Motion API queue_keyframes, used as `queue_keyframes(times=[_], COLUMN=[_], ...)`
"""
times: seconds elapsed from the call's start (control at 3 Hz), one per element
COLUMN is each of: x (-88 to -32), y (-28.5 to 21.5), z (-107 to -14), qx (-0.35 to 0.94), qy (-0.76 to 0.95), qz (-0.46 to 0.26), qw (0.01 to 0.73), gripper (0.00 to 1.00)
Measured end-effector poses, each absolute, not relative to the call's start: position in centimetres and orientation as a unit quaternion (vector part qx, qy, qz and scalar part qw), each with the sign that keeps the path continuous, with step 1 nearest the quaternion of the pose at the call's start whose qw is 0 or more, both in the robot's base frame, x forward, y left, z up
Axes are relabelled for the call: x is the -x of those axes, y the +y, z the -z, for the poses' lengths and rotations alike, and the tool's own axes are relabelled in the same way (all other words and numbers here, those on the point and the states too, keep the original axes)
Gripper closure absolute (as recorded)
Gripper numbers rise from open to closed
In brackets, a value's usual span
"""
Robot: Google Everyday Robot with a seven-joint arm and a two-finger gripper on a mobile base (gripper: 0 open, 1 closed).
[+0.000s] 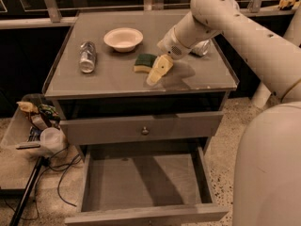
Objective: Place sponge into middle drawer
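while the sponge lies dark green side up on the desk, about midway between the left and right edges, the gripper hangs low just beside it on the right, pointing toward the front edge. the gripper is spread, but whether it touches the sponge cannot be told. the arm reaches in over the back right corner. a white bowl sits behind the sponge toward the back edge, a clear bottle lies near the left edge, and a metal can lies by the right edge behind the arm. below the front edge a drawer with a round knob is shut, and under it the middle drawer stands pulled out, grey floor showing.
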State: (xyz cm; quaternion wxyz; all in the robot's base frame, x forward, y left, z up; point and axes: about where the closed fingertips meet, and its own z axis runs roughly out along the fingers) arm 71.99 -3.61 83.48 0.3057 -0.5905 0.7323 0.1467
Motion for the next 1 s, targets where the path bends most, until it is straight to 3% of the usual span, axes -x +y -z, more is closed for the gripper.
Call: queue_keyframes(times=[0.33,1.0], x=[-71.99,-71.99], y=[-3.60,-3.60], z=[-83.47,-83.47], qx=[0.591,0.591], qy=[0.732,0.732], qz=[-0.147,-0.147], qw=[0.306,0.306], gripper=[0.01,0.42])
